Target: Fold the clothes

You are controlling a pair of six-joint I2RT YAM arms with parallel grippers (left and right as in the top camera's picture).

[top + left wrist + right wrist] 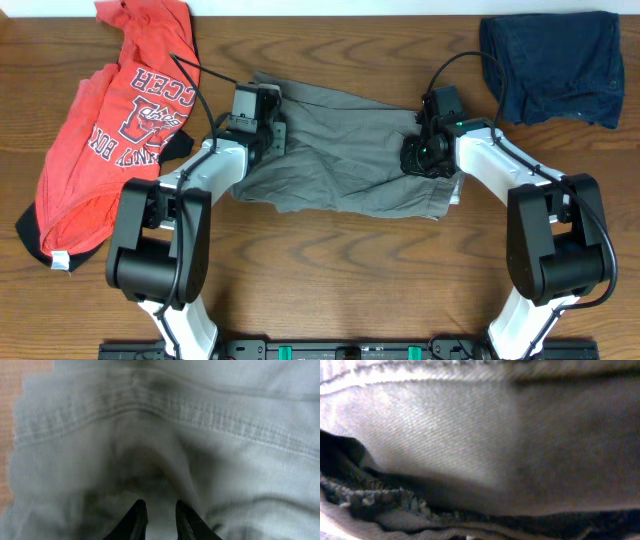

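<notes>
The grey-olive shorts (340, 150) lie spread across the middle of the table, and their stitched seam (200, 410) fills the left wrist view. My left gripper (262, 135) is at the shorts' left edge; its fingertips (160, 509) are nearly together with grey cloth between them. My right gripper (425, 155) is pressed onto the shorts' right end. Grey twill and a frayed hem (470, 445) fill the right wrist view and hide its fingers. The red-orange T-shirt (120, 110) with white lettering lies at the far left. The dark navy garment (552, 65) lies at the back right.
The wooden table (340, 280) shows bare in front of the shorts. Both arm bases stand at the front edge, left (160, 250) and right (555, 250). Black cables arc over the shorts' ends.
</notes>
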